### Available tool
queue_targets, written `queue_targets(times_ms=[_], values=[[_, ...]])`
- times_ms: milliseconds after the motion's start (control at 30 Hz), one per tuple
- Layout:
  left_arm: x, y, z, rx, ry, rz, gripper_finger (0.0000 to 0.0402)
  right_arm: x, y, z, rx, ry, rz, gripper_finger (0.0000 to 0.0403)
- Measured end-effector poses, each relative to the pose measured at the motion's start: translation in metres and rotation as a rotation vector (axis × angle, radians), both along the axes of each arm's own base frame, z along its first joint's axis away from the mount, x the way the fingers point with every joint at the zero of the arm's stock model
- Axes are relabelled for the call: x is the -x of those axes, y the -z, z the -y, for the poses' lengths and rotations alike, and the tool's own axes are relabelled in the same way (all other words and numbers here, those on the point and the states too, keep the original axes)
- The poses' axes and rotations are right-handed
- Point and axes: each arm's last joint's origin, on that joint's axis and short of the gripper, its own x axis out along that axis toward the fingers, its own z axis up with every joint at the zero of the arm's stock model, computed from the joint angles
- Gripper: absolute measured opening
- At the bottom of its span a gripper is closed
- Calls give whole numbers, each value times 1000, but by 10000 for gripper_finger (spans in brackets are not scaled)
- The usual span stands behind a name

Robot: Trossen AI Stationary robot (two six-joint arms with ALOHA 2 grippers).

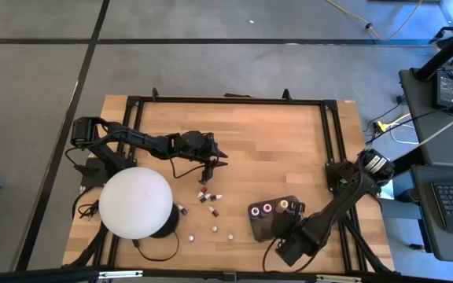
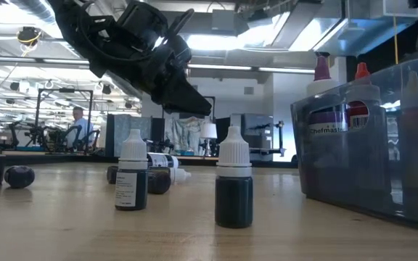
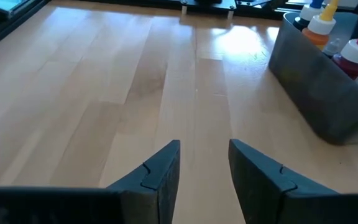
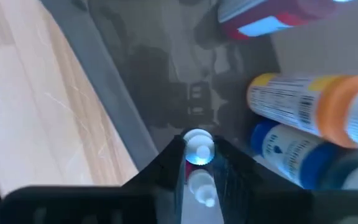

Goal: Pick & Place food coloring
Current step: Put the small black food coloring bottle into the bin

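Note:
Several tiny food coloring bottles (image 1: 208, 193) lie loose on the wooden table; two white-capped ones (image 2: 131, 170) (image 2: 234, 177) stand upright near the front. The dark grey tray (image 1: 255, 226) holds larger bottles with red, pink and yellow tops. My right gripper (image 4: 199, 155) (image 1: 280, 232) points down into the tray, shut on a small white-capped bottle. My left gripper (image 3: 204, 152) (image 1: 220, 161) hovers open above bare table left of the tray, with nothing between its fingers. My right gripper pinches the small bottle between its two fingers, just below its white cap (image 4: 197, 144). The fingers come from above, pointing down into the tray, with the bottle lying along them. Whether the bottle rests on the tray floor I cannot tell.
A big white dome (image 1: 136, 203) stands at the front left, beside the loose bottles. Larger orange and blue-labelled (image 4: 284, 152) bottles stand in the tray close to my right fingers. Bare wood stretches across the table's far half (image 1: 274, 134).

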Motion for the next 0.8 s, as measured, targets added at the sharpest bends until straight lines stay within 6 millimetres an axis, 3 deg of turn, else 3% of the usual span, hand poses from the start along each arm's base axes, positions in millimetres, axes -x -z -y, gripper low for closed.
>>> queue_targets(times_ms=[300,567,800], values=[[0,0,0,20,-7,0,132,-5,3,-3,9,18,78,71],[0,0,0,20,-7,0,136,-3,24,0,-15,18,120,72],[0,0,0,35,-15,1,133,-2,28,1,-29,33,134,74]])
